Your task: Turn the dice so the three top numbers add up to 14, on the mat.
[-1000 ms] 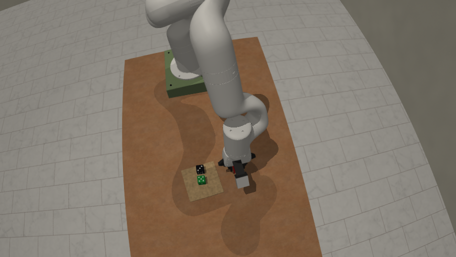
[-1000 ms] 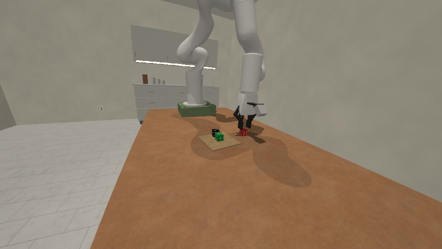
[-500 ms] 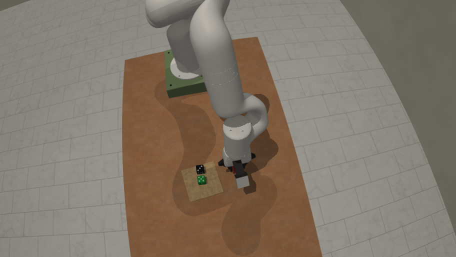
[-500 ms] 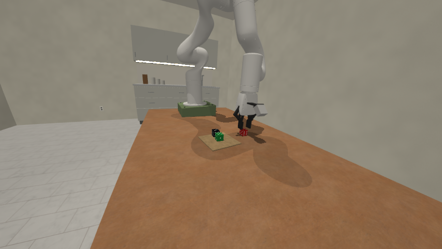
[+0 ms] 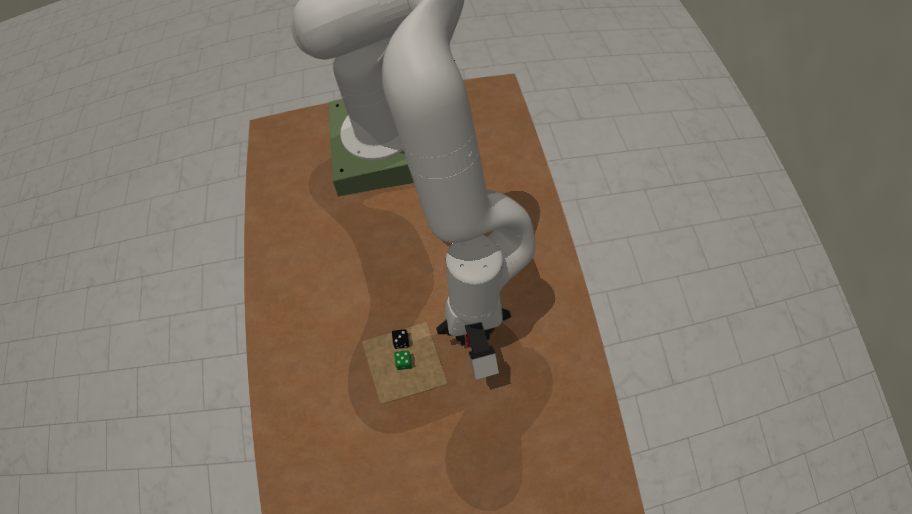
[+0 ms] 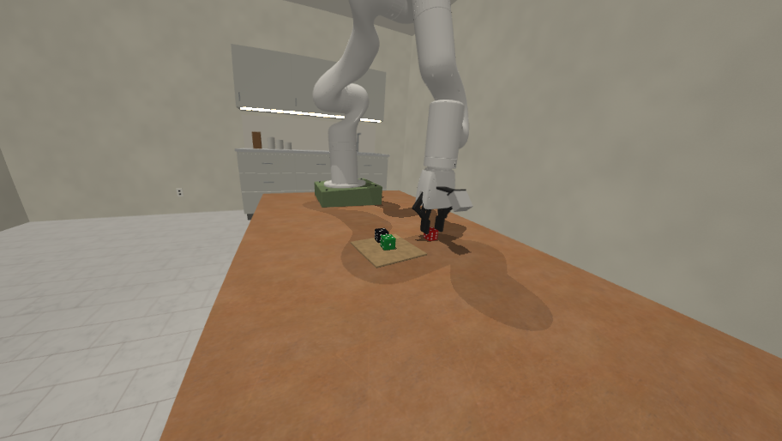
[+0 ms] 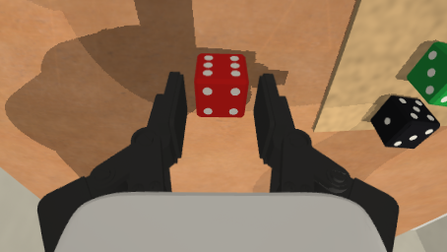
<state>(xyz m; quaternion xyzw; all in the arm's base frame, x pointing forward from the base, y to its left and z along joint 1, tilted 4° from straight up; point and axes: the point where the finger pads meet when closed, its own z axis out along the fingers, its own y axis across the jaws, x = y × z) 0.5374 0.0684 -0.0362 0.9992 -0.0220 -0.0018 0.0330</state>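
Black two-finger gripper (image 7: 220, 105) fingers apart, straddling red cube die (image 7: 221, 85) beside square tan mat (image 5: 404, 363); nothing gripped.
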